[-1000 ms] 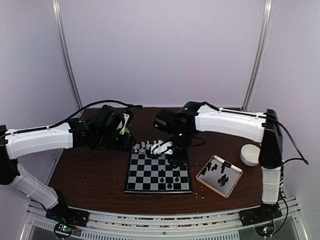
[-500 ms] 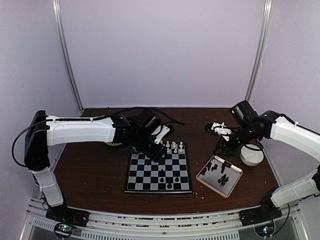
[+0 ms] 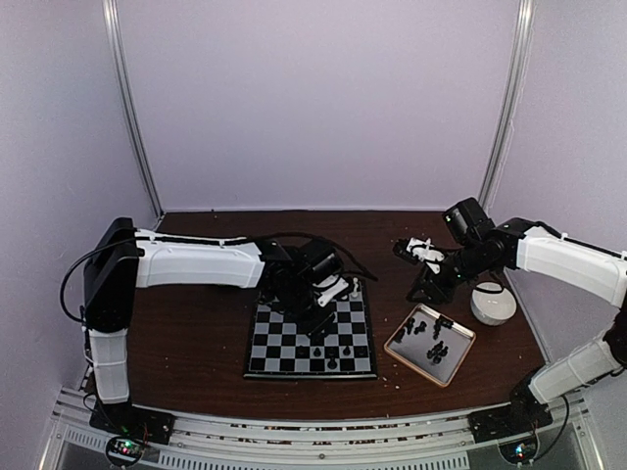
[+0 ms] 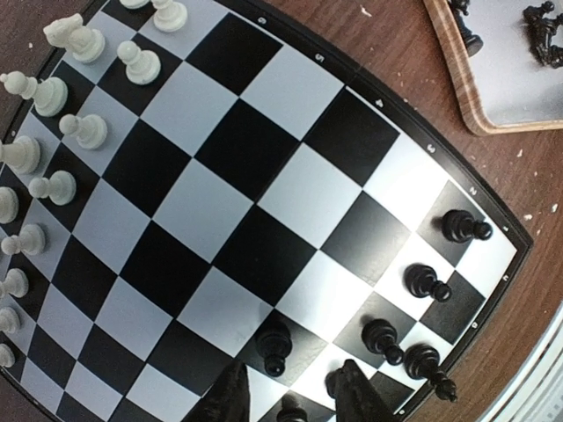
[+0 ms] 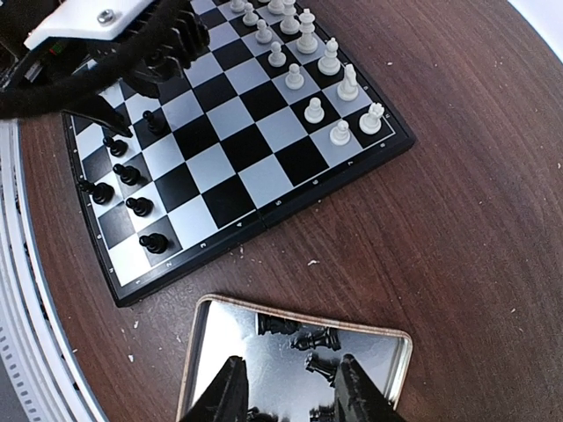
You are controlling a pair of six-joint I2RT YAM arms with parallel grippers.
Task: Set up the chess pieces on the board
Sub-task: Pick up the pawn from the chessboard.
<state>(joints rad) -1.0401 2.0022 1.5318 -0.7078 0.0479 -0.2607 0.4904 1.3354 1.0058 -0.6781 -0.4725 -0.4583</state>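
Board (image 4: 264, 176) border with small, barely legible numerals (image 4: 319, 59)

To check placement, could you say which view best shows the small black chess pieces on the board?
Left wrist: the small black pieces appear large and sharp. Right wrist shows them smaller, partly under the left arm; top external, mere specks.

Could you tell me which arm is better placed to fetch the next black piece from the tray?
Right: the right gripper, open, hangs over the tan-rimmed metal tray holding black chess pieces; the left gripper is over the checkered chessboard.
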